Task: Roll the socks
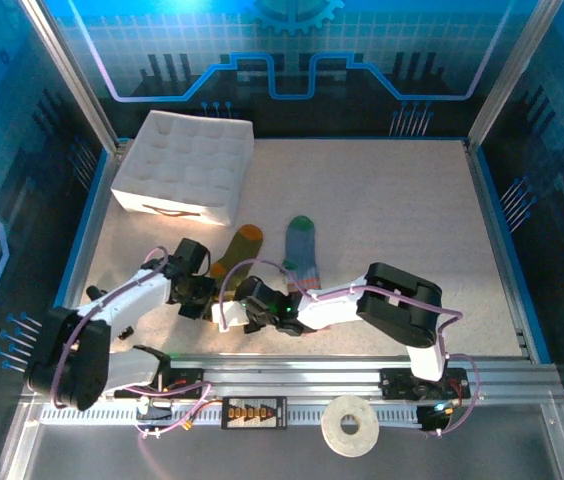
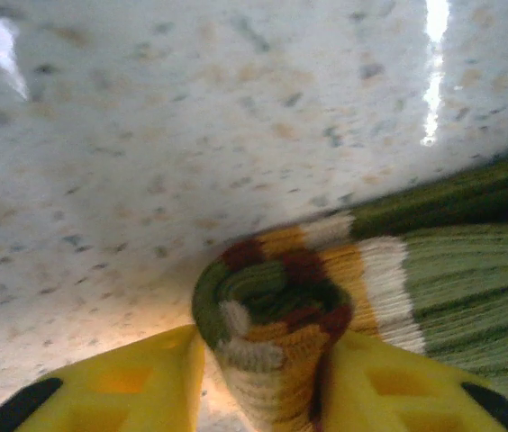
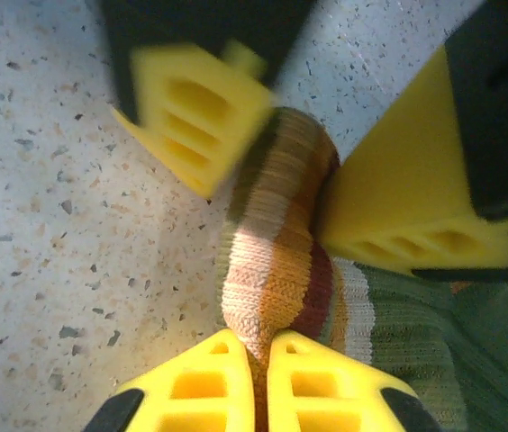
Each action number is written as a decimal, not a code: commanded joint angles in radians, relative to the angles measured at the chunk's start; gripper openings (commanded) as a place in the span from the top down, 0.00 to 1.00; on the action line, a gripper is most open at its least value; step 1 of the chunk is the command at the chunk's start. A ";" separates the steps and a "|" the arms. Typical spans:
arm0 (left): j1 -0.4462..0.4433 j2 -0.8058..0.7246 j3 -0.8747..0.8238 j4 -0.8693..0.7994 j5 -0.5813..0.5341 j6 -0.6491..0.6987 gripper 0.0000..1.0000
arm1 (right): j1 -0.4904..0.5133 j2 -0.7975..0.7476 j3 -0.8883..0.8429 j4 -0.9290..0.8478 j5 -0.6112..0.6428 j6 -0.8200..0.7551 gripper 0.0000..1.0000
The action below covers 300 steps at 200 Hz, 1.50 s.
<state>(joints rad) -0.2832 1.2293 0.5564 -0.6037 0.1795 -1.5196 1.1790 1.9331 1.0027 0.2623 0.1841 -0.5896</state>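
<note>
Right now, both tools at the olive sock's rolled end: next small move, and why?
Probably roll one more turn toward the mustard toe: the left tool is opening around the rolled end, the right tool pinches its tip, and most of the olive sock lies flat, unrolled.

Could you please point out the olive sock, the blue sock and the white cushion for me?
olive sock (image 2: pixel 272 315), left wrist view, on its rolled-up end.
blue sock (image 1: pixel 304 250), top view, on its striped middle.
white cushion (image 1: pixel 187 160), top view, on its quilted top.
</note>
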 commanded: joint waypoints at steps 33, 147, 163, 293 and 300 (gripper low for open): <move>0.020 -0.199 -0.037 -0.157 0.001 -0.025 0.38 | -0.072 0.066 0.058 -0.255 -0.317 0.243 1.00; 0.046 -0.250 -0.134 0.077 0.012 -0.015 0.37 | -0.232 0.198 0.203 -0.394 -0.726 0.570 1.00; 0.045 -0.213 -0.138 0.135 0.008 -0.011 0.36 | -0.242 0.213 0.218 -0.410 -0.760 0.592 1.00; 0.045 0.039 -0.098 -0.110 -0.019 -0.009 0.98 | -0.232 0.033 0.103 -0.208 -0.634 0.496 0.64; 0.045 0.049 -0.095 -0.119 -0.011 -0.013 1.00 | -0.212 -0.015 0.044 -0.130 -0.571 0.440 0.60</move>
<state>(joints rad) -0.2413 1.2011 0.4900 -0.5144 0.1955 -1.5169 0.9184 2.0476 1.1843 0.0074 -0.5766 0.0032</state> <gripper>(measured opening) 0.093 0.353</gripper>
